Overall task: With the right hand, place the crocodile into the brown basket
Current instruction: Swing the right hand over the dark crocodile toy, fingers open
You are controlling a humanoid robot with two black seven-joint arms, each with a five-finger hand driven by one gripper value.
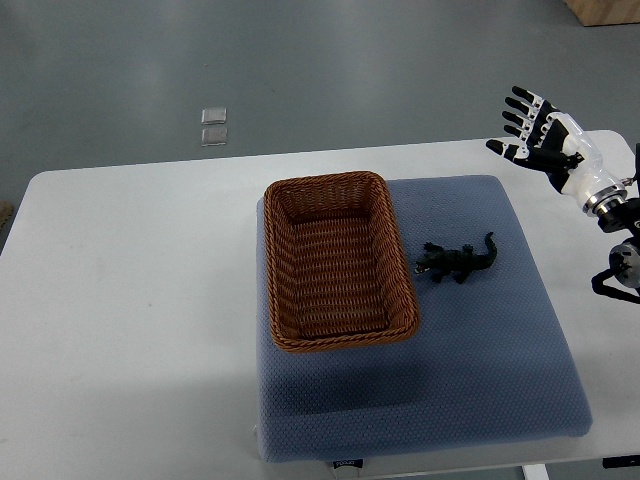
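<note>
A white bench (120, 300) filled most of the top view, with grey floor (350, 60) beyond its far edge. On that floor, left of centre, lay two small clear squares (213, 127), one just behind the other; any marking on them was too small to tell.

A blue-grey padded mat (450, 370) covered the bench's right half. On the mat's left part sat the brown basket (335, 265), a rectangular wicker tray with its long side running near to far. A small dark tag (345, 464) showed at the mat's near edge, its print too small to read.

The crocodile (458, 260), a black toy, lay flat on the mat just right of the basket, close to its right rim but apart from it. Its head pointed left towards the basket and its tail curved away to the far right. Nothing stood between the toy and the basket.

The right robot hand (548, 138) hung over the bench's far right corner, well apart from the crocodile. Its black fingers (520, 100) were spread wide and held nothing, and its arm entered from the right edge. A strip of light wood (603, 10) showed in the far right corner.
</note>
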